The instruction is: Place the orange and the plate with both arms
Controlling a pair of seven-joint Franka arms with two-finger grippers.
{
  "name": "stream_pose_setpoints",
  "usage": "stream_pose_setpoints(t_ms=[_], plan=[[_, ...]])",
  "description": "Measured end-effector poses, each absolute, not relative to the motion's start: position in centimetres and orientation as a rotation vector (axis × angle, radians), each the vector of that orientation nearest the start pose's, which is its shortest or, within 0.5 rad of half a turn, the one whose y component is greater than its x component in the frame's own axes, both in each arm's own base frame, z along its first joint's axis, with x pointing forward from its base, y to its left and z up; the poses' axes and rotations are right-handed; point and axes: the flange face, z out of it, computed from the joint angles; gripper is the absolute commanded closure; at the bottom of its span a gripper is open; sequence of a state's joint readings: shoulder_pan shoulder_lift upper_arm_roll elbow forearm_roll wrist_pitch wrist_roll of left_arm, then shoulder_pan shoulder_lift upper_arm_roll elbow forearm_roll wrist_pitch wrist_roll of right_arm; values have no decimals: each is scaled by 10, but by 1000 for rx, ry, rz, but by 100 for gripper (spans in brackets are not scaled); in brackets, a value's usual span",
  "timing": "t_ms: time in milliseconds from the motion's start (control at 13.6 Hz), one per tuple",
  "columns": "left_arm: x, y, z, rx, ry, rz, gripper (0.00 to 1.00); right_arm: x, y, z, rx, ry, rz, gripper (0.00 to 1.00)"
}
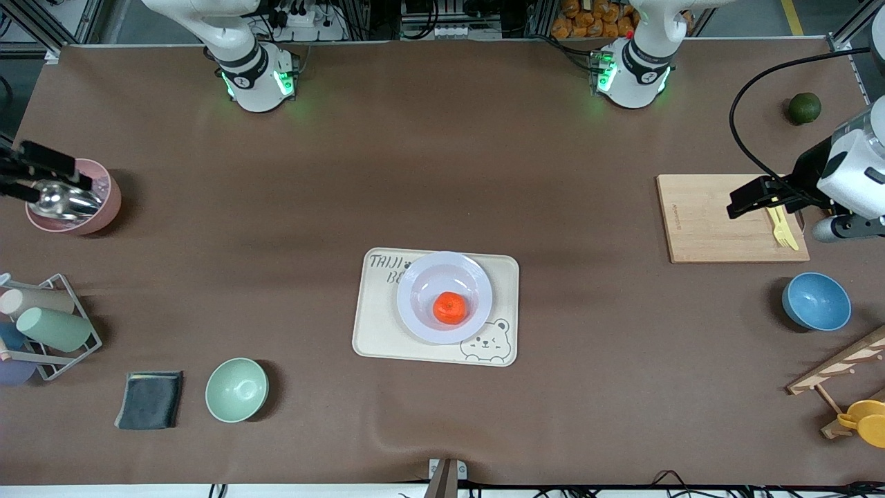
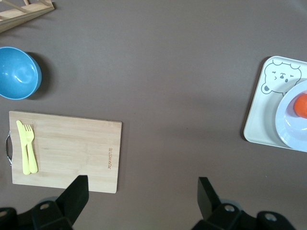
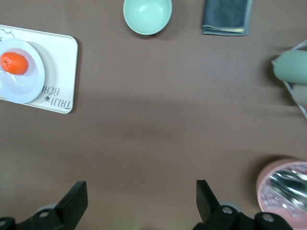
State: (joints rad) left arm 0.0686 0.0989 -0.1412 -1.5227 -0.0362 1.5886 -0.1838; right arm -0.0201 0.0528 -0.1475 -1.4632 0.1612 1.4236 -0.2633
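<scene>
Left gripper [image 1: 734, 206] over cutting board [image 1: 698, 221], right gripper [image 1: 28, 173] over pink cup [image 1: 104, 200], both spread empty; orange [image 1: 450, 308] in plate [image 1: 423, 277] on tray [image 1: 370, 332], looks done.

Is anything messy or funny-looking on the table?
Nothing is spilled or broken. The orange sits on the plate, off its middle, and the plate rests on the bear tray. The left gripper hangs open over the cutting board; the right gripper hangs open by the pink cup.
</scene>
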Motion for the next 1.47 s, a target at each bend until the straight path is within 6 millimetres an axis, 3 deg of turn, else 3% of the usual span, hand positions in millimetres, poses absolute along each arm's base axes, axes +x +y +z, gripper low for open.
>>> stream_pose_setpoints(t_ms=[220,513,806,1466], plan=[[584,-42,593,-3182,-180,61,0,545,-69,625,-3044,-151,79,0],[584,-42,593,-3182,-180,58,0,555,-34,615,-3133,-125,47,0],[584,-42,593,-3182,-180,57,0,561,-38,600,-3129,-109,15,0],[584,-45,593,-3183,-173,56,0,562,-38,600,-3126,-107,9,0]])
